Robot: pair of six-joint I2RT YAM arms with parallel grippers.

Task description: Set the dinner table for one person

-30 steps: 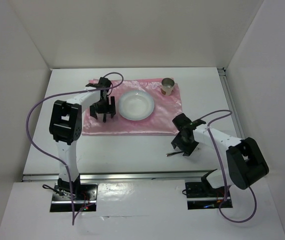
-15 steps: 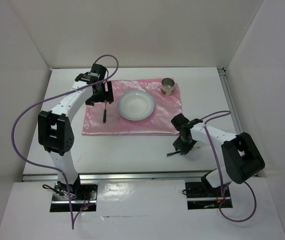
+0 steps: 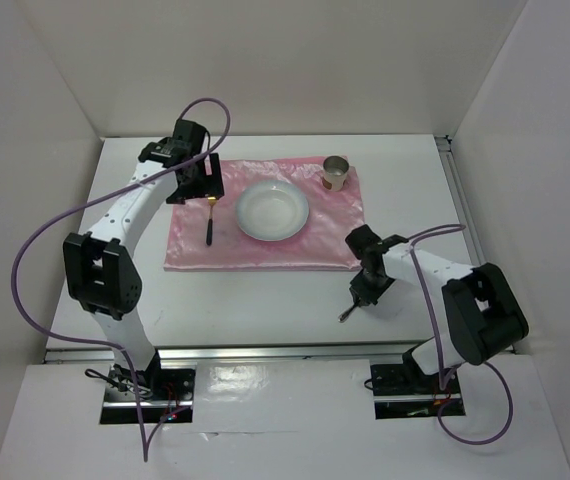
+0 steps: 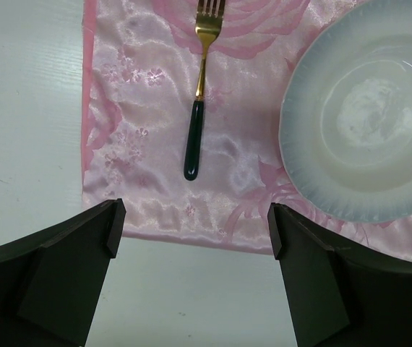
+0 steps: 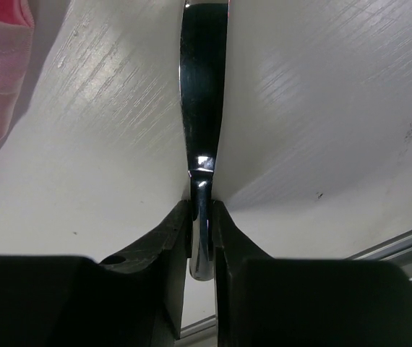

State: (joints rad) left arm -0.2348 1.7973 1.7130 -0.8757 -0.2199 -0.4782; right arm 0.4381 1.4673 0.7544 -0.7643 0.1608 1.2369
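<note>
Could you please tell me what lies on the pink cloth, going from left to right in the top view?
fork → plate → cup

The cloth (image 3: 265, 252) lies on the dinner table (image 3: 265, 305), on its far half: plate (image 3: 273, 210) on the middle, fork (image 3: 209, 222) just left of the plate, cup (image 3: 336, 173) on the far right corner. Before its near right corner, a utensil (image 3: 347, 314) sits pinched in the right gripper (image 3: 364, 297).
</note>
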